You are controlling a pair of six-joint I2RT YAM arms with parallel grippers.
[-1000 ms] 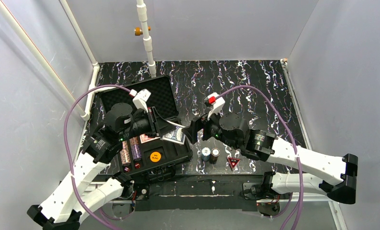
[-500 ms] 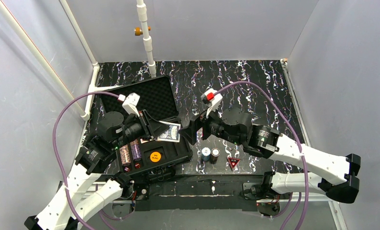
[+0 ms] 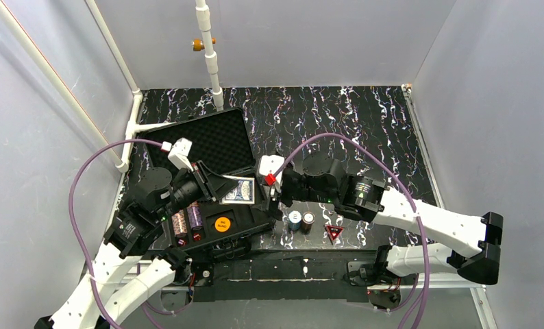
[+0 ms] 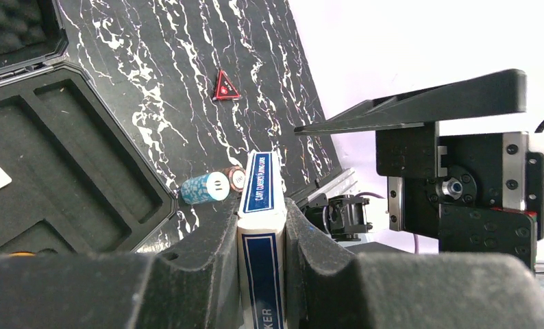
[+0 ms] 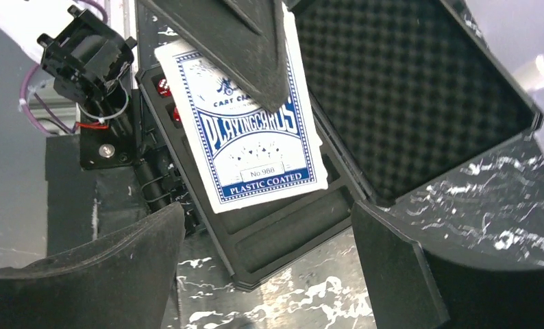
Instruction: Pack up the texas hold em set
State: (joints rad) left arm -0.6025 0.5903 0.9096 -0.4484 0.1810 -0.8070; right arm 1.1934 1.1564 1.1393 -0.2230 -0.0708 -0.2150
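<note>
The left gripper [image 3: 223, 186] is shut tight on the blue card deck [image 3: 240, 190]. It pinches the deck by its left end, with one finger on each flat side. The rest of the deck sticks out to the right. In the left wrist view the deck [image 4: 261, 205] sits snug between the two fingers [image 4: 207, 260].

The black case [image 3: 153, 147] lies open on the left side of the table [image 3: 365, 123]. Its foam lid [image 3: 214, 137] is on the far side and its tray [image 3: 249, 221] is on the near side. The deck hangs over the right part of the tray.

The right gripper [image 3: 275, 197] is just to the right of the deck and does not touch it. Its fingers are spread wide with nothing between them. The right wrist view shows the deck's blue face [image 5: 255, 144] in front of them.

An orange disc [image 3: 222, 223] lies in the tray. A teal chip stack [image 3: 294, 220] and a brown chip stack [image 3: 308, 220] sit side by side on the table, just right of the case. A red triangle [image 3: 334, 233] lies near them, further right.
</note>
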